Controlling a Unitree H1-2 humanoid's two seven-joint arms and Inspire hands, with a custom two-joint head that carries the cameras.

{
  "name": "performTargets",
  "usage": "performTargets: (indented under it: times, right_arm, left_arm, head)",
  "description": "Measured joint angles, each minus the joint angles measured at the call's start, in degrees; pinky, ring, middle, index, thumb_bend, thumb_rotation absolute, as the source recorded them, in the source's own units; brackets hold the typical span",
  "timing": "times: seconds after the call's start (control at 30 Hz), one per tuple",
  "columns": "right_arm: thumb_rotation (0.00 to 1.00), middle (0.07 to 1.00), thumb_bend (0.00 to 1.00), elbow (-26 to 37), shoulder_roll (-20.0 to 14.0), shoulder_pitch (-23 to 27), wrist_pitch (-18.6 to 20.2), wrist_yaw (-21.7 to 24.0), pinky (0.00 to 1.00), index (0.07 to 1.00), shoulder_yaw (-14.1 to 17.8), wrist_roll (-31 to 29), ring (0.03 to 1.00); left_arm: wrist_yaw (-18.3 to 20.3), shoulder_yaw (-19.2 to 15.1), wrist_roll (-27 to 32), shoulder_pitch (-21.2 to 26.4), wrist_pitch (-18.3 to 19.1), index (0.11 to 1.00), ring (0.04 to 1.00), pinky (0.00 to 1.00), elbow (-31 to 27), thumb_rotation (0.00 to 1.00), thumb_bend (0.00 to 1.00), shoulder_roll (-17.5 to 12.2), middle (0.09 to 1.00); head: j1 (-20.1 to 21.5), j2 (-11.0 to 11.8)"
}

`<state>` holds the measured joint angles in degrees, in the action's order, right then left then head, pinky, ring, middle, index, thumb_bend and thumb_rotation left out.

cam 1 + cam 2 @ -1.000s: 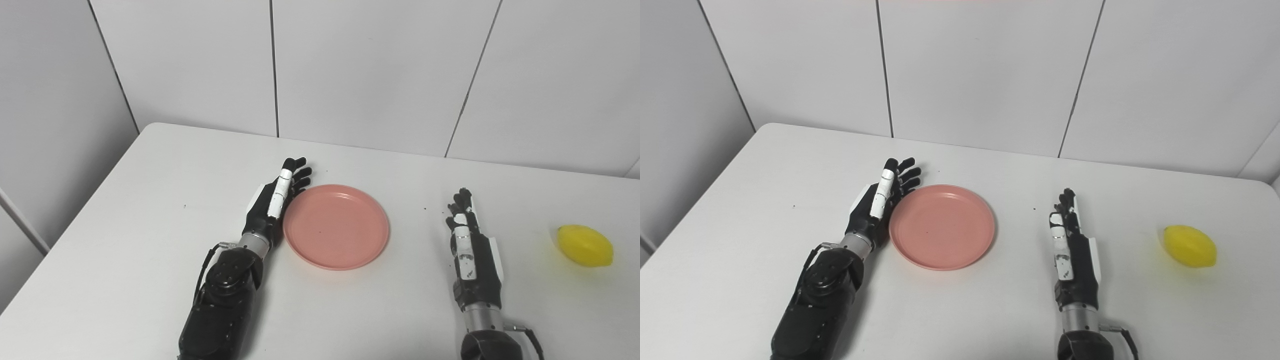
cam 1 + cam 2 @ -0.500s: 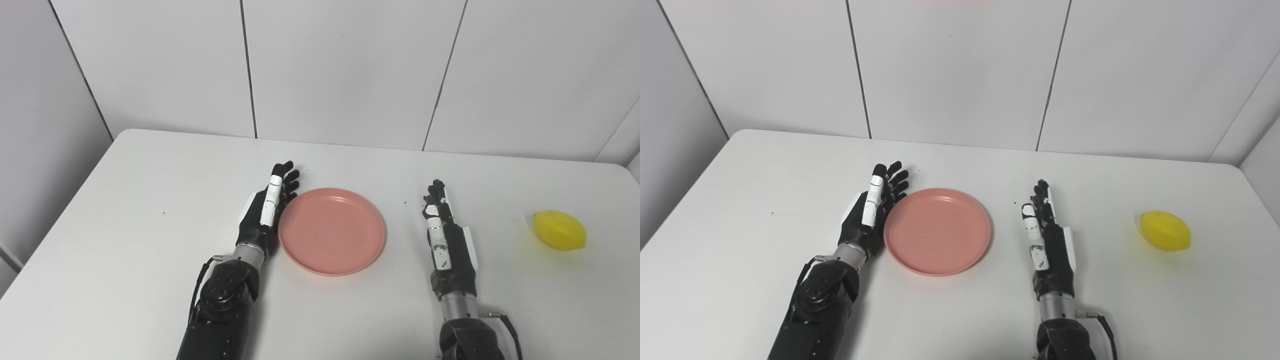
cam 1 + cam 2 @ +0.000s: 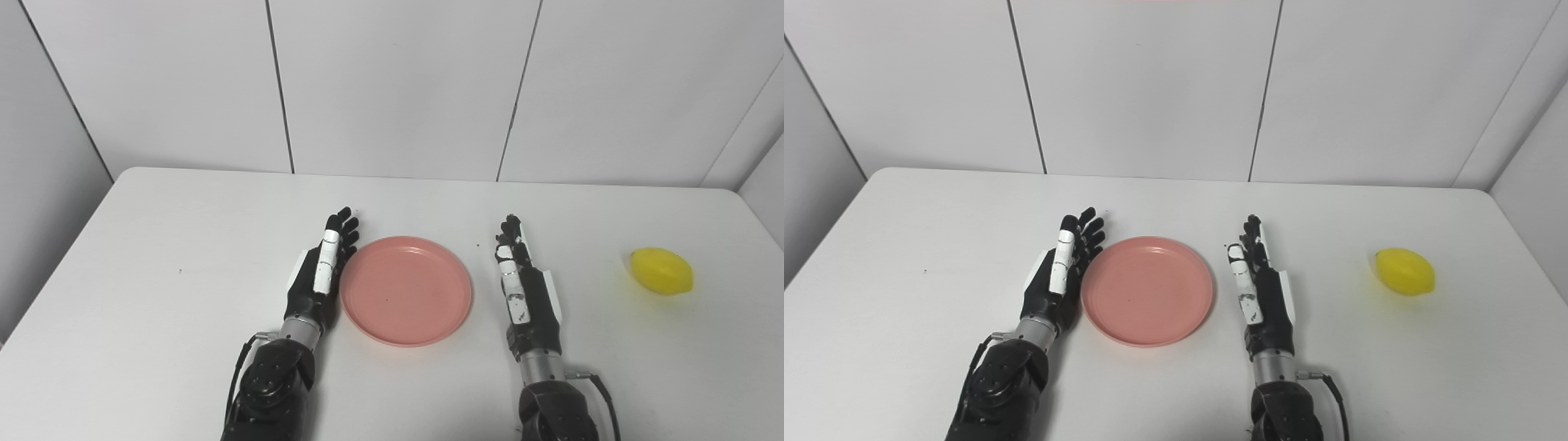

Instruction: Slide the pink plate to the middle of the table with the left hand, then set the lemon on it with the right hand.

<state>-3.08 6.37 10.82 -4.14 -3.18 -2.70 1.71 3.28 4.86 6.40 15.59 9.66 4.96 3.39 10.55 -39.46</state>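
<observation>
camera: panned right | pink plate (image 3: 405, 290): slid right on table (image 3: 153, 245) by left hand (lemon: unmoved)

You look down from two head cameras set side by side, facing forward over the white table (image 3: 153, 294) toward the panelled wall (image 3: 392, 86). Both take in nearly the same stretch, the right eye view set slightly rightward.

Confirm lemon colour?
Bright yellow lemon, plain, no pattern; clearest in the right eye view.
</observation>
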Motion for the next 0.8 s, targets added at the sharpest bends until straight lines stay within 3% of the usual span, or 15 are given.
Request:
performTargets:
  times: [0.33, 0.5, 0.8]
  right_arm:
    - [0.92, 0.992, 0.75, 0.0, 0.3, 0.1, 0.0, -0.3, 1.00, 0.989, -0.2, 1.3, 1.000]
    - [0.93, 0.994, 0.75, -0.6, 0.4, 0.3, 0.0, -0.4, 1.00, 0.986, -0.3, 2.2, 1.000]
    - [0.93, 0.991, 0.74, -0.9, 0.9, 0.7, 0.0, -0.9, 1.00, 0.984, -0.3, 3.2, 1.000]
  left_arm:
    - [0.0, 1.5, -3.0, -0.8, -1.1, 0.977, 0.984, 0.98, -0.5, 1.00, 0.72, 0.0, 0.983]
    - [-0.1, 2.3, -4.2, -1.1, -1.6, 0.976, 0.988, 0.98, -0.5, 1.00, 0.69, -0.1, 0.985]
    - [-1.3, 2.6, -8.0, -1.2, -3.4, 0.992, 1.000, 1.00, 0.4, 1.00, 0.70, -0.2, 0.996]
  head:
    - [0.2, 0.0]
    - [3.5, 0.1]
    - [4.0, 0.2]
